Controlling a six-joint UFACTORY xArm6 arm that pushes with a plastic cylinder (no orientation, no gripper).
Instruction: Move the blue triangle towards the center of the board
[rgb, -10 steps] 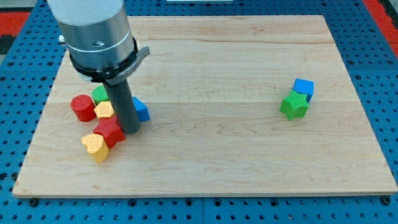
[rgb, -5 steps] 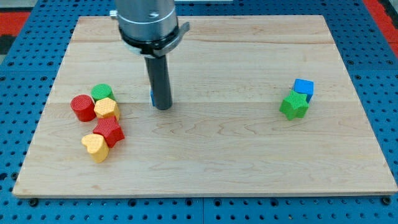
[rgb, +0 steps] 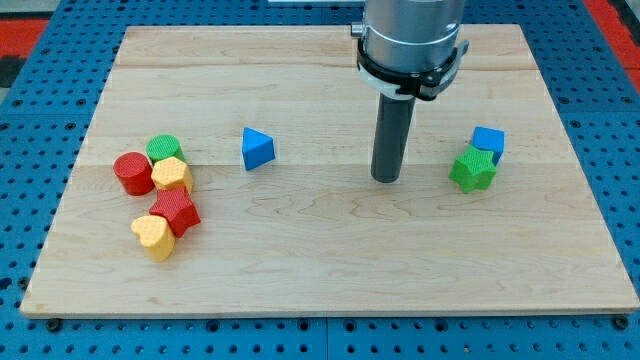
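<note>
— Pale wooden board (rgb: 330, 260) on a blue pegboard bench (rgb: 30, 60), that's the whole stage. Where's the blue triangle (rgb: 257, 148)?

— Left of the board's middle, standing alone on bare wood. It looks like a small wedge, bright blue, with a lighter face toward the view's bottom and a point toward the view's top. Nothing touches it.

— And the arm?

— It ends in a straight dark rod, no fingers to open or close, so nothing is being grasped. My tip (rgb: 386, 179) sits on the wood right of centre, well apart from the triangle, and nearer the pair at the view's right, though not touching them.

— Which pair?

— A green star (rgb: 472, 170) with a blue cube (rgb: 488, 141) just behind it, pressed close together.

— What's crowding the left side?

— A cluster: red cylinder (rgb: 131, 172), green cylinder (rgb: 163, 149) toward the view's top, a yellow hexagonal block (rgb: 171, 175) beside them. Below those, a red star (rgb: 176, 211) touching a yellow heart (rgb: 152, 236) at the view's bottom. The triangle is to the right of that cluster, with a clear gap.
</note>
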